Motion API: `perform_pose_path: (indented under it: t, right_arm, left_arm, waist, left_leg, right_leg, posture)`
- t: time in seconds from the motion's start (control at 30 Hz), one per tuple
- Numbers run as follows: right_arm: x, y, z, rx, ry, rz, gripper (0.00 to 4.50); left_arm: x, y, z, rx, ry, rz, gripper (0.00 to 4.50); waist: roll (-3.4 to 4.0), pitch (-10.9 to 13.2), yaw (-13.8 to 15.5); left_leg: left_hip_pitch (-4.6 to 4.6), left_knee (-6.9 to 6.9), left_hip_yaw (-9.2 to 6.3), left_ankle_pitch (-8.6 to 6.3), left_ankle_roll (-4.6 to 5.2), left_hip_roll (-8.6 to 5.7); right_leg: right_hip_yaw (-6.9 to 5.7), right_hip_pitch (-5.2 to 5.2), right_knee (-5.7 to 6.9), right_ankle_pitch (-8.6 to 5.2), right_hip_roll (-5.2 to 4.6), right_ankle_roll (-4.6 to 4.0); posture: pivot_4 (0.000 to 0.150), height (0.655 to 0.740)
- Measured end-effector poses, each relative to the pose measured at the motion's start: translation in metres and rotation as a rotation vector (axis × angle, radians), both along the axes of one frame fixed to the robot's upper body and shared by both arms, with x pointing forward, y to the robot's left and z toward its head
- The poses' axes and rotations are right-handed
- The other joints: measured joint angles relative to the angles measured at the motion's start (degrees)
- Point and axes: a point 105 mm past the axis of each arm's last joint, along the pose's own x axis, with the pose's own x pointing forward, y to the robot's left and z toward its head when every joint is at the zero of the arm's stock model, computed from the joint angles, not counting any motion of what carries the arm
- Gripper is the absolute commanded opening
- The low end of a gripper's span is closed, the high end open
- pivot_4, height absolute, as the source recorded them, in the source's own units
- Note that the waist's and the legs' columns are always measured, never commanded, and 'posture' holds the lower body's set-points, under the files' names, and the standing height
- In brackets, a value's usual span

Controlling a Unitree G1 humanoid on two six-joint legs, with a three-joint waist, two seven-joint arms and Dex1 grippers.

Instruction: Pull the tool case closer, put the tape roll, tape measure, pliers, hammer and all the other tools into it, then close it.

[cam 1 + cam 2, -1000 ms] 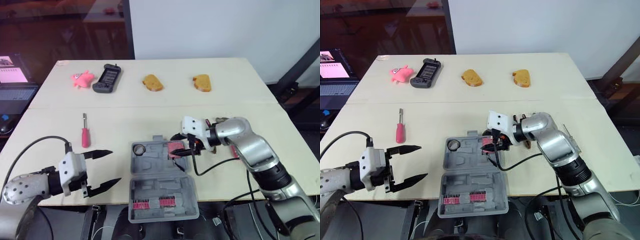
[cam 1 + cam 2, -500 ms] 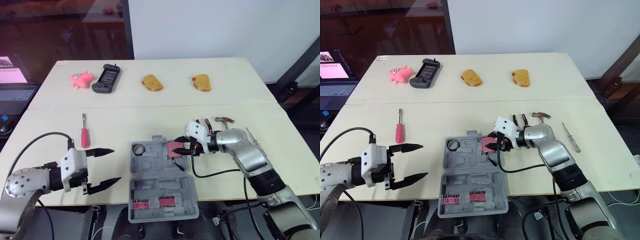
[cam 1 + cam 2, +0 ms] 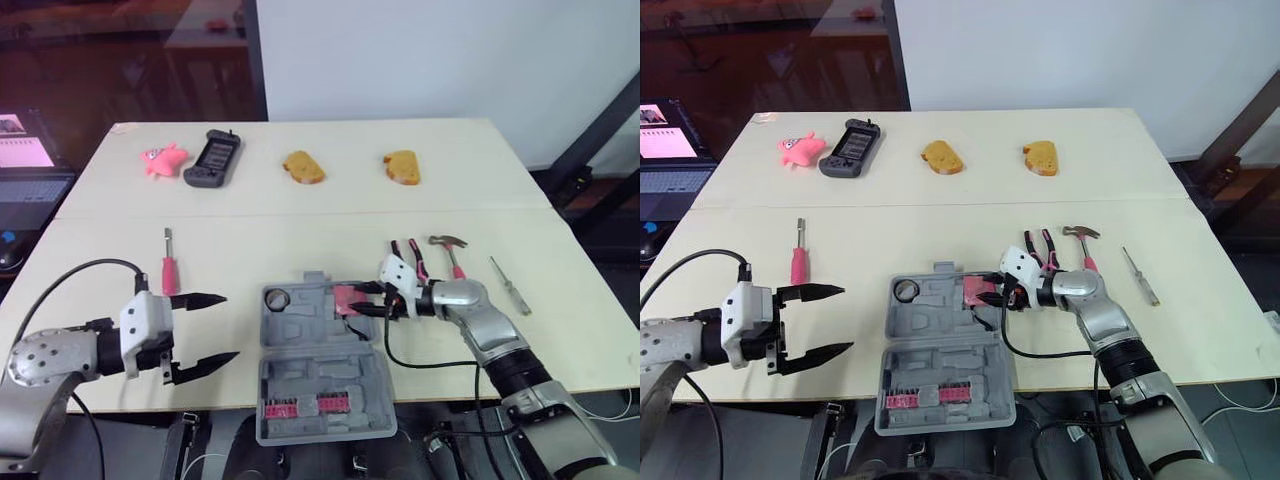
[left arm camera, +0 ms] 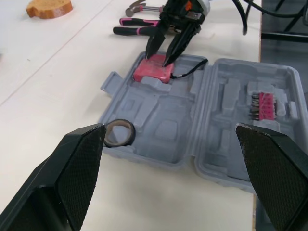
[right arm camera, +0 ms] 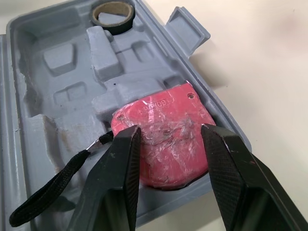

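We are at the tape-measure step: our right gripper [image 3: 987, 295] stands with fingers closed on the pink tape measure [image 5: 163, 139], seated in the tool case [image 3: 940, 335] between its tips and not yet released, so next we let go, lift clear and reach the pliers [image 3: 1037, 243] just behind it.

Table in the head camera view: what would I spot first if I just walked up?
The open grey plastic tool case near the table's front edge grabs you first, with the right pincer at a flat pink tape measure lying in its far right corner. Next comes the left pincer, spread wide open beside the case's left side, and a pink-handled screwdriver lying on the table just past it.
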Motion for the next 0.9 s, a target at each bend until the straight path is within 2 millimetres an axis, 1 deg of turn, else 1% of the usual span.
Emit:
perform_pose_path:
  t: [0.17,0.33,0.4,0.43,0.5,0.6,0.67,0.73,0.77,0.8,0.83,0.9]
  right_arm:
    - [0.001,-0.001,-0.004,0.030,-0.004,-0.008,2.08]
    - [-0.005,-0.003,0.000,0.105,0.027,-0.029,2.08]
    - [-0.008,-0.004,0.006,0.143,0.059,-0.040,2.08]
    - [-0.007,-0.004,0.013,0.160,0.057,-0.041,2.32]
    - [-0.006,-0.012,0.035,0.171,0.008,-0.041,2.92]
    - [-0.006,-0.033,0.065,0.140,-0.073,-0.060,4.40]
    - [-0.008,-0.051,0.079,0.127,-0.103,-0.104,4.46]
    - [-0.011,-0.070,0.084,0.118,-0.113,-0.165,4.46]
    - [-0.014,-0.081,0.084,0.113,-0.115,-0.203,4.46]
    - [-0.020,-0.097,0.082,0.103,-0.105,-0.255,4.46]
    - [-0.026,-0.116,0.078,0.090,-0.084,-0.320,4.46]
    - [-0.034,-0.137,0.074,0.093,-0.058,-0.399,4.46]
  left_arm:
    - [0.001,0.000,0.001,0.003,0.004,-0.004,4.50]
    - [0.004,0.004,-0.001,0.007,0.016,0.017,4.50]
    - [0.008,0.006,-0.001,-0.001,0.021,0.033,4.50]
    - [0.010,0.008,-0.001,-0.007,0.029,0.045,4.50]
    - [0.013,0.012,0.000,-0.033,0.045,0.066,4.50]
    - [0.017,0.024,-0.002,-0.064,0.065,0.122,4.50]
    - [0.019,0.039,-0.004,-0.075,0.070,0.185,4.50]
    - [0.018,0.054,-0.007,-0.083,0.081,0.249,4.50]
    - [0.016,0.062,-0.010,-0.090,0.087,0.285,4.50]
    - [0.013,0.072,-0.011,-0.105,0.082,0.333,4.50]
    - [0.007,0.086,-0.017,-0.117,0.102,0.394,4.50]
    - [0.001,0.099,-0.022,-0.140,0.112,0.458,4.50]
  waist:
    - [-0.04,-0.08,0.01]
    - [-0.02,-0.06,0.12]
    - [0.07,0.01,0.08]
    - [0.11,0.03,0.06]
    - [0.22,0.10,0.12]
    - [0.22,0.11,0.20]
    - [0.20,0.10,0.17]
    - [0.21,0.10,0.15]
    - [0.20,0.11,0.16]
    - [0.20,0.11,0.26]
    - [0.19,0.11,0.26]
    - [0.17,0.12,0.23]
  left_leg:
    - [0.49,-0.09,-0.05,-0.02,-0.01,0.02]
    - [0.49,-0.11,-0.10,-0.03,0.01,0.02]
    - [0.48,-0.12,-0.09,-0.03,0.01,0.03]
    - [0.47,-0.12,-0.07,-0.03,0.01,0.03]
    - [0.43,-0.12,-0.05,-0.04,0.02,0.02]
    - [0.38,-0.15,-0.03,-0.05,0.04,0.02]
    - [0.37,-0.17,-0.04,-0.05,0.04,0.02]
    - [0.35,-0.19,-0.02,-0.06,0.04,0.02]
    - [0.33,-0.19,-0.02,-0.06,0.04,0.02]
    - [0.31,-0.21,-0.01,-0.08,0.08,0.01]
    - [0.31,-0.21,0.01,-0.10,0.11,0.01]
    - [0.30,-0.20,0.02,-0.10,0.10,0.01]
  right_leg:
    - [0.00,0.27,-0.05,-0.05,-0.02,-0.05]
    - [0.05,0.43,-0.04,-0.06,-0.06,-0.06]
    - [0.06,0.40,-0.03,-0.05,-0.06,-0.06]
    - [0.08,0.37,-0.03,-0.05,-0.06,-0.06]
    - [0.10,0.31,-0.03,-0.05,-0.07,-0.05]
    - [0.10,0.22,-0.04,-0.06,-0.08,-0.06]
    - [0.10,0.20,-0.05,-0.07,-0.08,-0.07]
    - [0.10,0.16,-0.05,-0.08,-0.09,-0.09]
    - [0.10,0.12,-0.06,-0.08,-0.10,-0.10]
    - [0.10,0.05,-0.08,-0.10,-0.15,-0.09]
    - [0.10,0.02,-0.11,-0.13,-0.17,-0.12]
    - [0.09,-0.03,-0.11,-0.18,-0.19,-0.22]
  posture:
    - [0.150,0.7188]
    - [0.150,0.7188]
    - [0.150,0.7188]
    - [0.150,0.7188]
    - [0.150,0.7188]
    - [0.150,0.7188]
    - [0.150,0.7188]
    - [0.150,0.7188]
    - [0.150,0.7188]
    - [0.150,0.7188]
    - [0.150,0.7188]
    - [0.150,0.7188]
